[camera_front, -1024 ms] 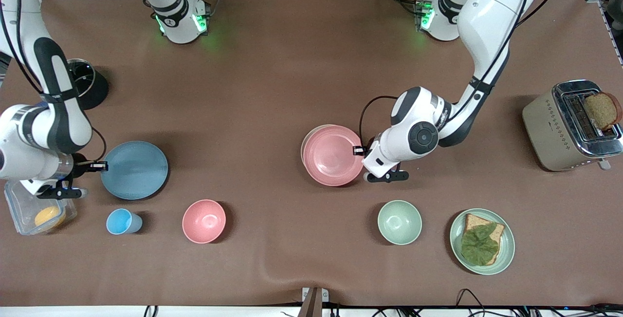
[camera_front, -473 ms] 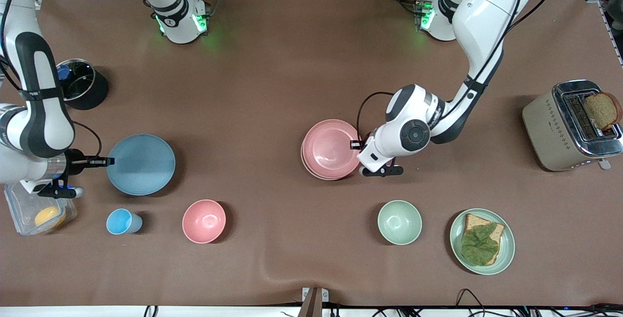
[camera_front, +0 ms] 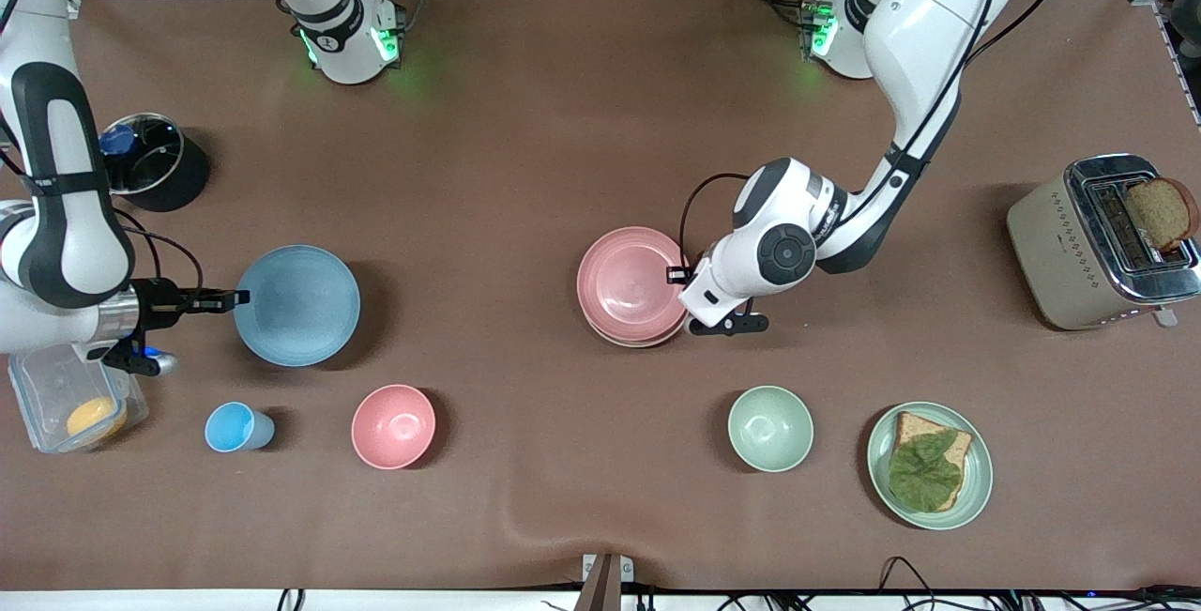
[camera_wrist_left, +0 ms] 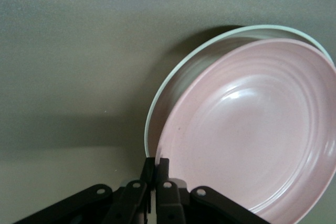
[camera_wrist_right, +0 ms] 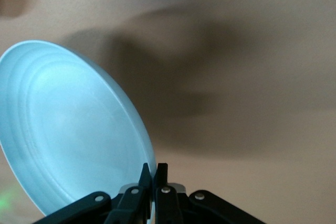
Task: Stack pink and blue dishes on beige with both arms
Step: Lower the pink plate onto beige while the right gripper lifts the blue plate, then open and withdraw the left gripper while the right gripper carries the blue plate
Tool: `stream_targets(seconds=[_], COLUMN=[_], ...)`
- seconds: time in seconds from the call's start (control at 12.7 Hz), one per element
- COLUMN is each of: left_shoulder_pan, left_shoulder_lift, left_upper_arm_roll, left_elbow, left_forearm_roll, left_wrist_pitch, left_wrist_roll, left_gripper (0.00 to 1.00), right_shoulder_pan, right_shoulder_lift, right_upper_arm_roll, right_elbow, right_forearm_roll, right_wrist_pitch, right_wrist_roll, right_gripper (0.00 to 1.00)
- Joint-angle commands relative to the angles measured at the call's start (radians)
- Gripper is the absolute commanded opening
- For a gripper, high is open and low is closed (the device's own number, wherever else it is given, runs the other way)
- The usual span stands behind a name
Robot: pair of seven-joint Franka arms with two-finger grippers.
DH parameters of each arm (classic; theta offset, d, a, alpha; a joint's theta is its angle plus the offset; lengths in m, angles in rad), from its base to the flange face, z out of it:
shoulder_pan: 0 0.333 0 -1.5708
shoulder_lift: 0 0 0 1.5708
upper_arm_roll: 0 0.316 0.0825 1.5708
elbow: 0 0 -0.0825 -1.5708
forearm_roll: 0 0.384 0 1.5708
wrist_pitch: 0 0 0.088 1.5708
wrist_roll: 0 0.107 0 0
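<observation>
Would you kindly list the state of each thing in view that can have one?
Pink plate: gripped at its rim, over the beige plate.
Blue plate: gripped at its rim, lifted off the table.
Left gripper: shut on the pink plate.
Right gripper: shut on the blue plate.
Toaster: bread standing up in a slot.
Green plate: holds bread and a leaf.

A brown table point(camera_front: 525, 170) carries a beige plate point(camera_front: 634, 339), pink bowl point(camera_front: 393, 426), blue cup point(camera_front: 235, 427), green bowl point(camera_front: 770, 428), green plate point(camera_front: 976, 480) of bread, toaster point(camera_front: 1060, 254), black pot point(camera_front: 155, 160) and clear box point(camera_front: 47, 404).
</observation>
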Motion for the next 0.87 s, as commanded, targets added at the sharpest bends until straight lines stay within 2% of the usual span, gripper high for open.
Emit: stream_targets(seconds=[0.0, 0.08, 0.16, 0.32, 0.55, 0.79], left_shoulder_pan=[-0.003, -0.002, 0.001, 0.021, 0.16, 0.28], left_shoulder_lift=[-0.008, -0.008, -0.016, -0.08, -0.259, -0.435], left_upper_arm_roll=[0.0, 0.0, 0.0, 0.0, 0.012, 0.012], left_elbow=[-0.01, -0.009, -0.007, -0.001, 0.001, 0.023], left_forearm_roll=[0.023, 0.023, 0.025, 0.031, 0.069, 0.1], left_wrist_pitch=[0.017, 0.017, 0.017, 0.002, -0.118, -0.234], left_wrist_roll=[-0.03, -0.042, -0.056, -0.081, -0.07, -0.013], left_gripper=[0.03, 0.59, 1.0, 1.0, 1.0, 1.0], right_shoulder_pan=[0.003, 0.011, 0.02, 0.049, 0.11, 0.216], right_shoulder_lift=[0.002, 0.002, 0.002, 0.002, 0.002, 0.006], right_upper_arm_roll=[0.009, 0.009, 0.009, 0.009, 0.009, 0.008], right_elbow=[0.003, 0.001, 0.0, -0.005, -0.017, -0.032], right_forearm_roll=[0.065, 0.088, 0.102, 0.14, 0.228, 0.318], right_wrist_pitch=[-0.048, -0.062, -0.071, -0.077, -0.091, -0.08], right_wrist_roll=[0.047, 0.059, 0.08, 0.126, 0.191, 0.309], right_gripper=[0.0, 0.0, 0.0, 0.0, 0.0, 0.0])
